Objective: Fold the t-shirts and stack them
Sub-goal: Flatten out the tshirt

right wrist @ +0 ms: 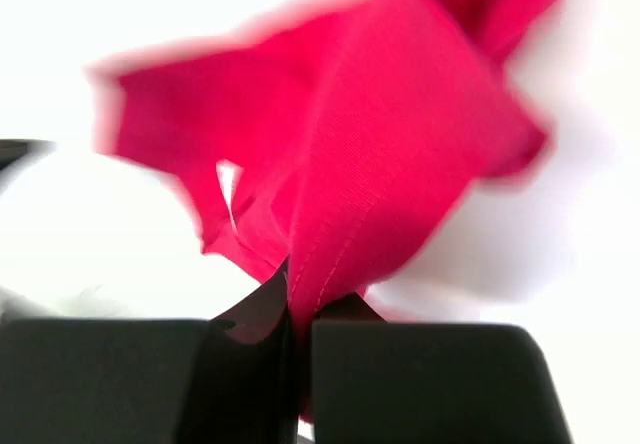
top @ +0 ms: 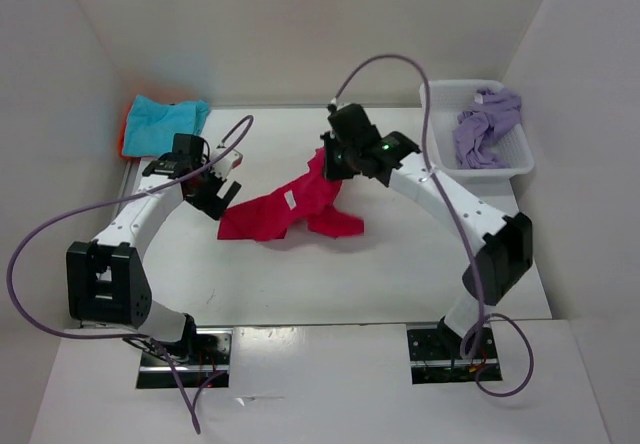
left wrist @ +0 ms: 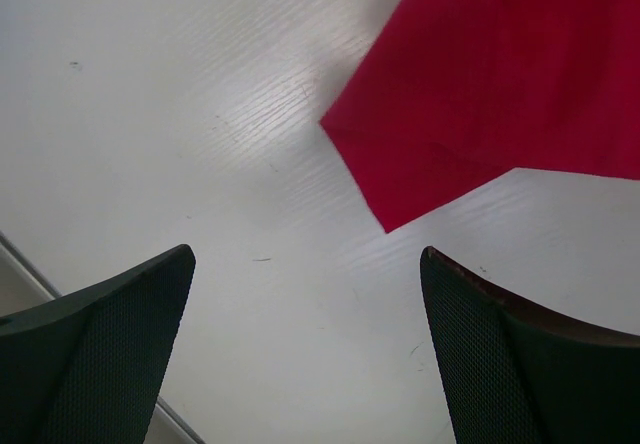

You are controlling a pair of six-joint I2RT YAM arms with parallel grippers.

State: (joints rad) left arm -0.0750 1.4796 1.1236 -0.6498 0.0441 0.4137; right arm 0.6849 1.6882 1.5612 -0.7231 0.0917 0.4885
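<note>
The magenta-red t-shirt [top: 285, 207] lies rumpled near the middle of the worktop [top: 380, 274], stretched between my two arms. Its far end runs up to the tip of the right arm [top: 440, 189].

On the right wrist camera I see the right jaws pressed together on a fold of that shirt [right wrist: 380, 164]. A stitched hem runs straight down into the pinch, and the rest of the cloth fans out beyond it, blurred.

The left jaws stand wide apart over bare worktop. On the left wrist camera the two dark fingers [left wrist: 100, 354] frame white surface. A flat corner of the red cloth [left wrist: 500, 84] lies just beyond them and touches neither. From overhead, the left arm [top: 150, 209] has its tip just beside the shirt's left end.

The turquoise t-shirt [top: 165, 119] sits in the far left corner of the worktop. It lies on top of the orange t-shirt [top: 127, 136], of which I see only a thin edge along the left side. The lavender t-shirt [top: 485, 129] is heaped loosely in the white mesh basket [top: 522, 167] at the far right, with part of it draped toward the basket's back rim.
</note>
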